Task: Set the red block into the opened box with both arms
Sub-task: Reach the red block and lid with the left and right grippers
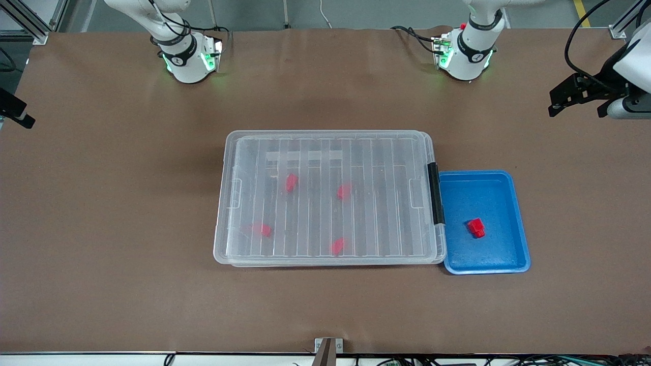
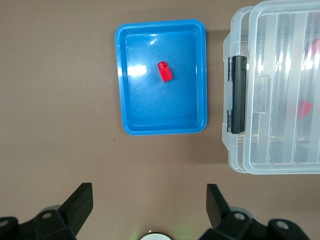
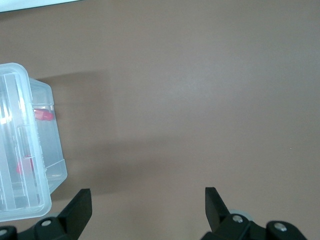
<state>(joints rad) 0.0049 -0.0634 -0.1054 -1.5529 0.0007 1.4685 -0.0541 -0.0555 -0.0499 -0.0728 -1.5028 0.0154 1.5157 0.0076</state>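
One red block [image 1: 476,227] [image 2: 165,71] lies in the blue tray [image 1: 485,174] [image 2: 119,80]. Beside the tray stands the clear box [image 1: 325,147] [image 2: 280,150] [image 3: 25,200], its ribbed lid lying on it and a black clip [image 1: 436,193] [image 2: 238,95] on the short end next to the tray. Several more red blocks [image 1: 291,182] show through the lid. My left gripper [image 1: 577,96] [image 2: 149,200] hangs open and empty over bare table at the left arm's end. My right gripper [image 1: 15,113] [image 3: 147,200] hangs open and empty over bare table at the right arm's end.
Brown table [image 1: 101,229] spreads wide around the box and tray. The two arm bases [image 1: 188,56] [image 1: 465,53] stand along the table edge farthest from the front camera. A small bracket [image 1: 328,348] sits at the nearest edge.
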